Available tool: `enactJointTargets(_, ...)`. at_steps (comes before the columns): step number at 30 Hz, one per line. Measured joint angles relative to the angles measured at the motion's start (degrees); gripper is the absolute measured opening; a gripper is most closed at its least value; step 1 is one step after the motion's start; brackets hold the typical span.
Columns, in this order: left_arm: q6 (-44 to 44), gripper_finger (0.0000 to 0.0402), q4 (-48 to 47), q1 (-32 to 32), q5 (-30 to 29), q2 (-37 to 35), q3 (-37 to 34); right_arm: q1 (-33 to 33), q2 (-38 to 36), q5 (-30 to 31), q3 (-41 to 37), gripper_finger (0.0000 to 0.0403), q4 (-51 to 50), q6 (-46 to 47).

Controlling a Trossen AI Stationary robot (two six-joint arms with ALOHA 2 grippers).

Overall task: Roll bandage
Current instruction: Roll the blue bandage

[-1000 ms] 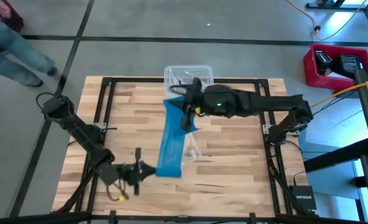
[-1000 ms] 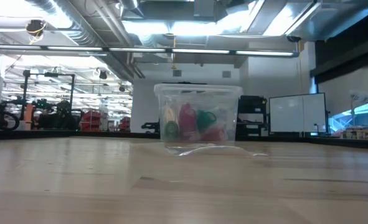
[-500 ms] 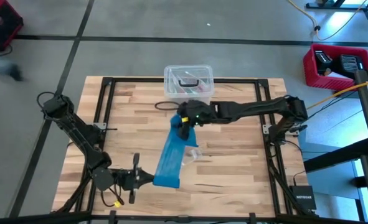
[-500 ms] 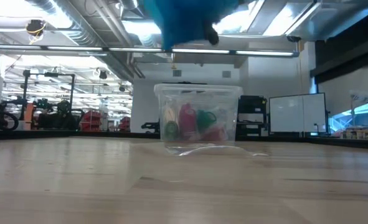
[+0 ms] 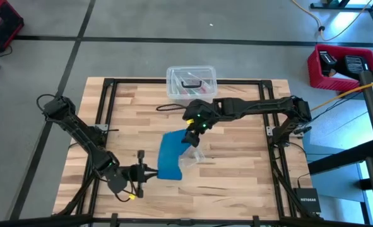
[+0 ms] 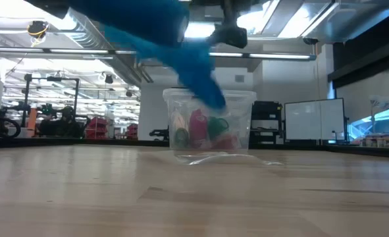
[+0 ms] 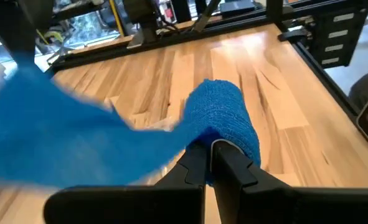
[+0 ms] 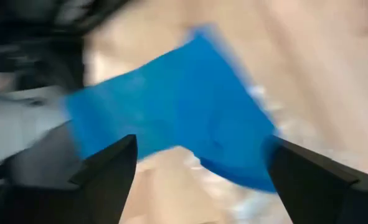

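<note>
The left end effector (image 7: 207, 163) is clamped on the bandage (image 5: 170, 156) roll; the right end effector (image 8: 196, 163), fingers spread wide and empty, should regrasp the loose tail taut before winding.

A clear plastic lidded box (image 5: 191, 82) is set at the middle of the table's (image 5: 236, 170) far edge; in the low view red and green items can be made out inside the box (image 6: 209, 127). A small clear plastic bag (image 5: 192, 157) is laid flat near the table's centre. A thin dark loop (image 5: 166, 107) of cable is seen on the right arm, above the table. On the floor past the table's right far corner, a red crate (image 5: 337, 66) is placed.
</note>
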Motion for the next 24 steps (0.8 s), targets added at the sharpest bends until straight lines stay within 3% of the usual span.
enactJointTargets(2, -0.3, 0.0001, -0.4, 0.3, 0.0, 0.0, 0.0, 0.0, 0.0, 3.4, 0.0, 0.0344, -3.5, -0.2)
enactJointTargets(4, -0.6, 0.0001, -0.5, 0.5, -0.1, 0.0, 0.0, -0.5, 0.1, 1.0, 0.0, 0.0344, -7.0, -0.3)
enactJointTargets(8, -1.3, 0.0001, -1.6, 0.5, 0.9, 0.1, 0.0, -2.4, -0.3, -17.4, 2.5, 0.0344, -23.1, -6.1)
enactJointTargets(9, -1.4, 0.0001, -1.6, 0.5, 1.4, 0.1, 0.0, -2.6, -0.8, -18.7, 3.6, 0.0344, -27.1, -7.3)
enactJointTargets(16, -0.3, 0.0001, -1.4, 1.1, 1.8, 0.1, 0.0, -2.3, -5.0, -4.2, 9.5, 0.0344, -37.9, -9.2)
enactJointTargets(20, -0.4, 0.0001, -0.3, 1.5, 1.7, 0.2, 0.0, -0.8, -10.1, 1.7, 9.6, 0.0344, -40.9, -9.7)
enactJointTargets(24, -0.5, 0.0001, 1.6, 1.4, 1.8, 0.2, 0.0, 3.1, -16.1, 12.3, 7.3, 0.0344, -41.0, -9.7)
